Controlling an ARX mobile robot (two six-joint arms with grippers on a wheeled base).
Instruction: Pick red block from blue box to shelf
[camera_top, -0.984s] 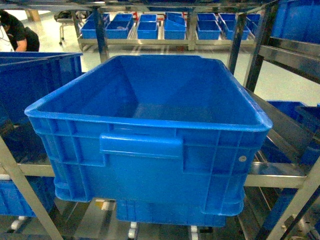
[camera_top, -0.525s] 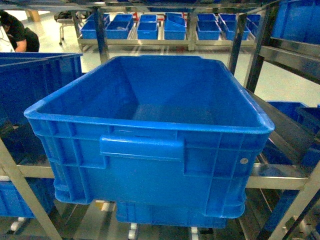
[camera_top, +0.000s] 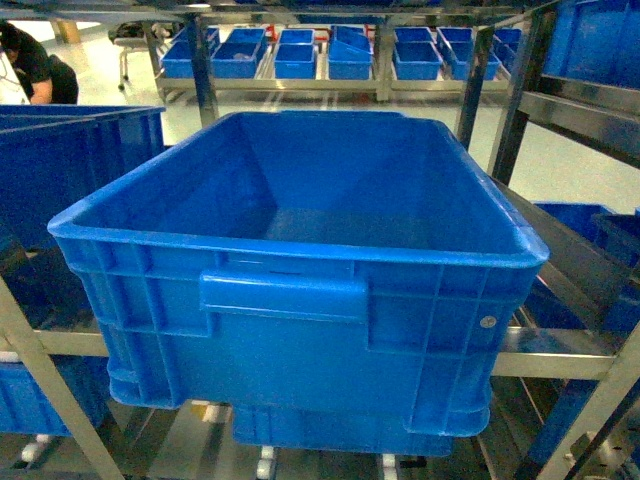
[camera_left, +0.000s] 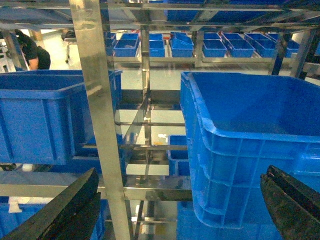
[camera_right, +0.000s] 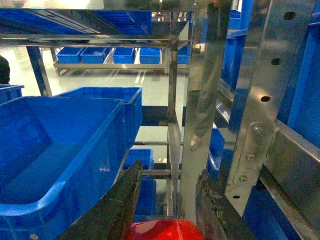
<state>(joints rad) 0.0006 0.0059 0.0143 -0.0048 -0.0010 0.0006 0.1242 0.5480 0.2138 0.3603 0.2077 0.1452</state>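
Note:
The red block (camera_right: 162, 230) shows at the bottom of the right wrist view, glossy, held between the two dark fingers of my right gripper (camera_right: 170, 172), which is shut on it. That gripper hangs beside a grey upright of the shelf (camera_right: 200, 100), just right of a dark blue ribbed crate (camera_right: 50, 165). My left gripper (camera_left: 181, 172) is open and holds nothing. It faces another shelf upright (camera_left: 95, 100) and the crate's corner (camera_left: 250, 150). The blue box is in view. Neither gripper appears in the head view.
A large dark blue crate (camera_top: 300, 300) fills the shelf bay (camera_top: 555, 352) ahead and looks empty. More crates sit to the left (camera_top: 60, 170) and below. Rows of small blue bins (camera_top: 330, 50) stand on a far rack. A person (camera_top: 35, 65) bends at the back left.
The head view edged slightly nearer the big crate between one second and half a second ago. Since then nothing has visibly moved.

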